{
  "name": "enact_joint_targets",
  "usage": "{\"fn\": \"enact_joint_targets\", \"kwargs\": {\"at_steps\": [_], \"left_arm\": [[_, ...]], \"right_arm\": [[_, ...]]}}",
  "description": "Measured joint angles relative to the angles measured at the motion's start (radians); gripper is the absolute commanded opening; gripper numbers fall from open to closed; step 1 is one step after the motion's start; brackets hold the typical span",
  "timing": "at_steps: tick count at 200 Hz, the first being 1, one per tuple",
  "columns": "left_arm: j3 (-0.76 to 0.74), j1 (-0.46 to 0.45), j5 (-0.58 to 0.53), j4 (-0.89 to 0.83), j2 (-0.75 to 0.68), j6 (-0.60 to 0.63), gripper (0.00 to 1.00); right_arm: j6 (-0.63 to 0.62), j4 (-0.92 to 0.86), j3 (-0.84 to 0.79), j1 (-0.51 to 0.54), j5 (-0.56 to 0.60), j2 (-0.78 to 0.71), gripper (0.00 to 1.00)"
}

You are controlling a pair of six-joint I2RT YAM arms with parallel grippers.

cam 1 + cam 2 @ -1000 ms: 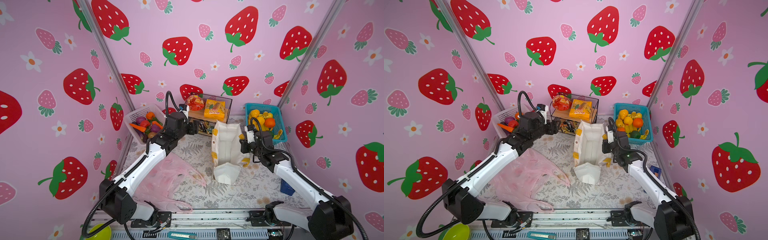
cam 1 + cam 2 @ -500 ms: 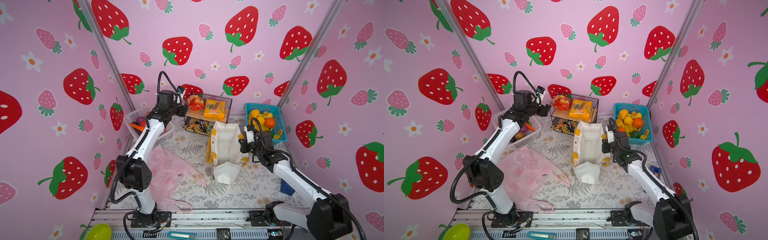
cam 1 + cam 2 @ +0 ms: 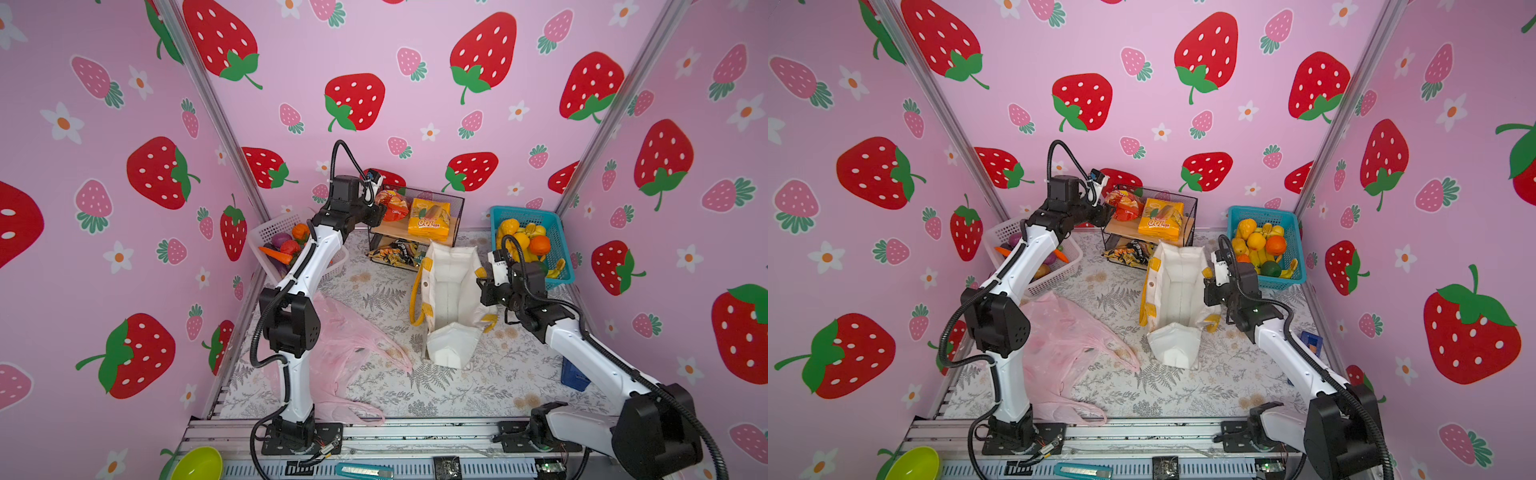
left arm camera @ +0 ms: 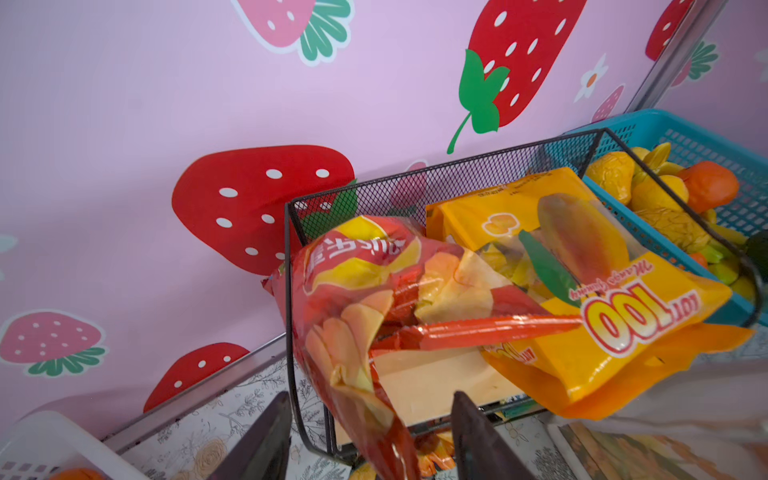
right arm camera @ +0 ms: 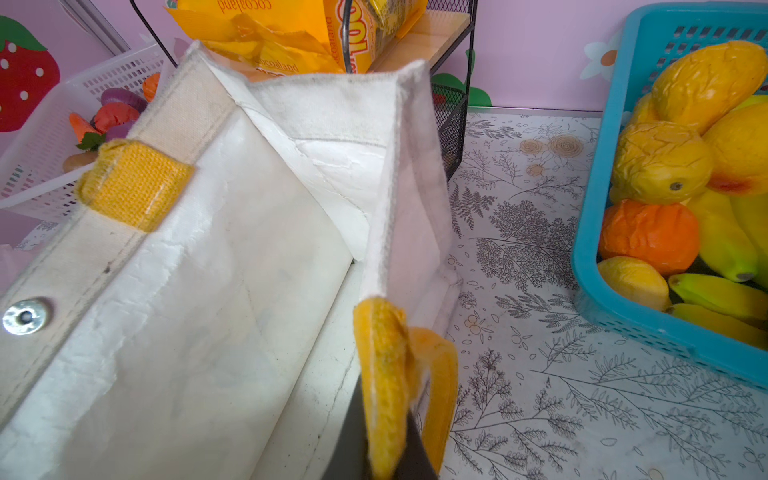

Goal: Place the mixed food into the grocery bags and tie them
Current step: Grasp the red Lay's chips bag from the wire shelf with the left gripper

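Since a second ago the left arm has reached forward, about level, to the top shelf of the black wire rack point(image 4: 457, 174); the left gripper point(image 4: 370, 401) now stands jaws apart, one either side of the near end of the red crisp packet point(image 4: 365, 291), not yet clamped; the packet leans at the rack's left, far centre, long axis tilted, upper end against the mesh, lower end pointing near-left at the gripper, overlapping the yellow mango packet point(image 4: 582, 316); a pull may snag it on the wire rim, drag that neighbour, or let slick film slip; the right gripper point(image 5: 386, 453) is clenched on the yellow handle point(image 5: 382, 374) of the white canvas tote point(image 5: 208, 291), right of centre.
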Motion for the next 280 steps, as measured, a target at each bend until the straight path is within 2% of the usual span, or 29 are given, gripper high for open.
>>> {"fn": "enact_joint_targets", "kwargs": {"at_steps": [33,77,115,121,183,218,247,262,280], "left_arm": [[0.089,0.000,-0.004,-0.021,0.073,-0.024,0.49],[0.117,-0.006,-0.005,-0.039,0.091,-0.048,0.30],[0.110,-0.027,0.002,-0.038,0.072,-0.084,0.07],[0.096,-0.031,0.004,-0.034,0.055,-0.088,0.00],[-0.090,-0.090,0.016,0.038,-0.219,-0.137,0.00],[-0.333,-0.145,0.046,0.181,-0.486,-0.179,0.00],[-0.560,-0.232,0.136,0.330,-0.697,-0.206,0.00],[-0.622,-0.277,0.204,0.362,-0.744,-0.180,0.00],[-0.644,-0.330,0.267,0.338,-0.752,-0.071,0.00]], "right_arm": [[0.000,0.000,-0.002,0.000,-0.001,0.000,0.07],[0.000,0.004,-0.008,0.000,-0.001,-0.004,0.07],[0.001,0.005,-0.013,0.000,0.000,-0.018,0.07],[0.002,0.006,-0.015,0.000,0.000,-0.019,0.06],[0.028,0.011,-0.035,-0.002,0.011,-0.056,0.05],[0.035,0.011,-0.039,-0.002,0.016,-0.057,0.05],[0.036,0.014,-0.039,-0.002,0.015,-0.057,0.05],[0.035,0.014,-0.039,-0.002,0.013,-0.057,0.05],[0.035,0.015,-0.039,-0.003,0.003,-0.057,0.05]]}}
